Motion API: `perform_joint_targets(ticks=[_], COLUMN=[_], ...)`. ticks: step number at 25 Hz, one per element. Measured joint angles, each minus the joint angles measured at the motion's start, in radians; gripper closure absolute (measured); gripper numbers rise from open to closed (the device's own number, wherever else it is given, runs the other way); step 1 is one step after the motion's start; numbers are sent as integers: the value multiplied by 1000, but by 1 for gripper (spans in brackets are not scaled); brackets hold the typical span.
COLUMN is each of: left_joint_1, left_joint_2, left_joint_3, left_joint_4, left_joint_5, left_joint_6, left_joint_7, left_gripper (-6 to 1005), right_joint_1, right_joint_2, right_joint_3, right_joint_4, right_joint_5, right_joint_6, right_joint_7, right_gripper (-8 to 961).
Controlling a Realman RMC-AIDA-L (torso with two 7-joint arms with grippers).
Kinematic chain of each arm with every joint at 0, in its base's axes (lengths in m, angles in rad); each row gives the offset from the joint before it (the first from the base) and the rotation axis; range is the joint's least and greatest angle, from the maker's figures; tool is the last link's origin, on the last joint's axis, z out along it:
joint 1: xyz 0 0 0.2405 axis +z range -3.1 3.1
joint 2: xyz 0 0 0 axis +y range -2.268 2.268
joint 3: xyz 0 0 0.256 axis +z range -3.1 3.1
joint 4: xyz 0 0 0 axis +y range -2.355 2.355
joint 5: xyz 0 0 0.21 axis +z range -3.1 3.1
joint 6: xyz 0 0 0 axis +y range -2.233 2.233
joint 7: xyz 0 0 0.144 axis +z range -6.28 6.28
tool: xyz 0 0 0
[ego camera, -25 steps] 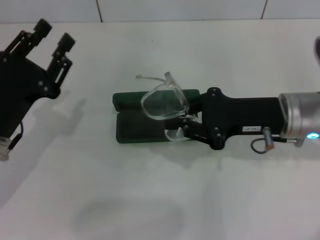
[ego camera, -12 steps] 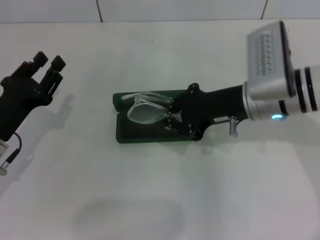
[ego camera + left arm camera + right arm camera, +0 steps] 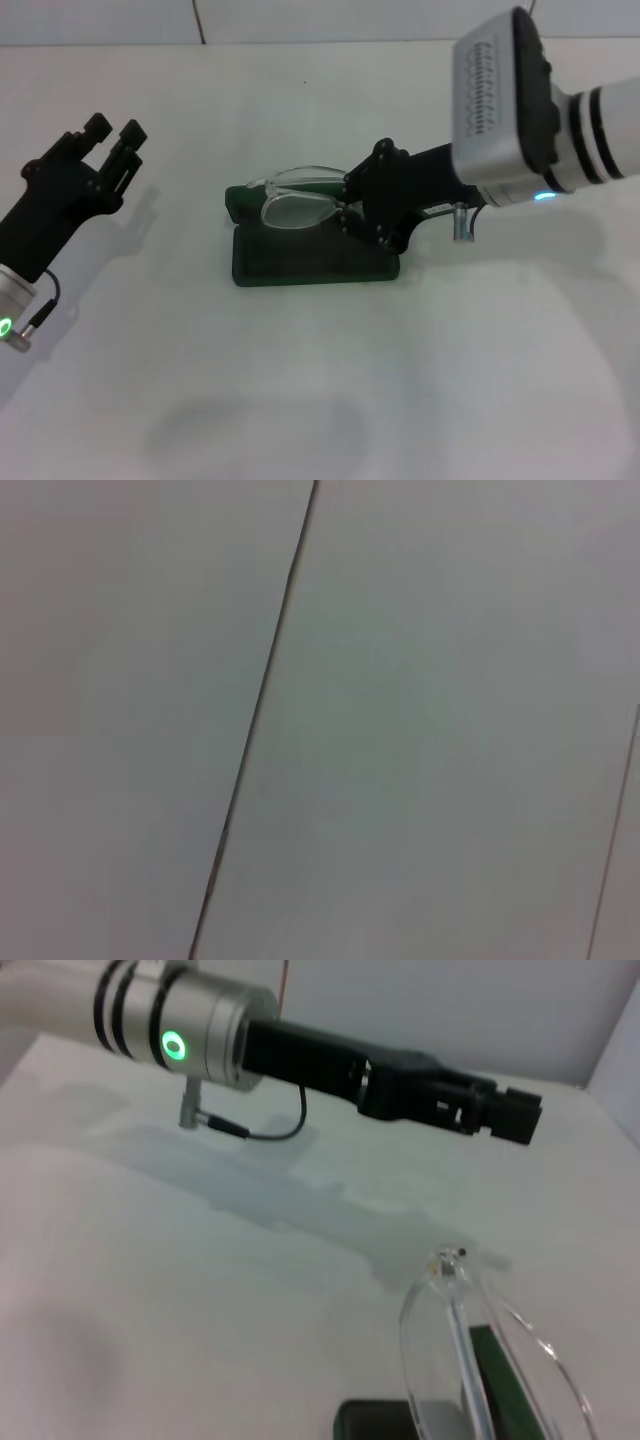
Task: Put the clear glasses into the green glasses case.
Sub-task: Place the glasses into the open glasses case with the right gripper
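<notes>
Head view showed the clear glasses (image 3: 298, 203) held low over the green glasses case (image 3: 310, 258), above the back of its open tray where the raised lid stood, and still gripped at the middle by the right tool (image 3: 352, 212), whose fingers were closed on the frame at the nose bridge. Whether the lenses already touched the lining could not be told. The glasses lay with their long axis across the view, roughly along the case's own length, lens front tilted toward the camera and one end pointing toward the robot's left; one clear arm stuck out past the far edge near the lid. That seemed the main risk: if released as they were, the glasses would likely rest on the lid or rim instead of in the tray, or tip out backward, because they sat toward the hinge side and were tilted. The slick plastic could also twist in a grip on the bridge alone. Pressing down might slide the light case on the tabletop (image 3: 300, 400).

Well apart to the left, the left tool (image 3: 110, 140) hovered idle with its fingers parted and empty. In the right wrist view the glasses (image 3: 470, 1360) showed over the case (image 3: 500, 1380).
</notes>
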Motion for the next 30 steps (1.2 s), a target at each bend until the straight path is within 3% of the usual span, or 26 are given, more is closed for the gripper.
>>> perform_joint_targets(ticks=[13,30], left_joint_1=[-17,-30], left_joint_2=[-1,-4], left_joint_3=[4,8], left_joint_4=[-2,-5], left_joint_5=[11,13], left_joint_6=[-6,-6], left_joint_7=[-8,-9], left_gripper=[534,535], right_joint_1=[27,23], right_joint_2=[7,7], right_joint_3=[-219,-350], right_joint_4=[13,18], right_joint_5=[-81,-112], right_joint_6=[239,377], right_joint_7=[49,184], right_gripper=[833,833])
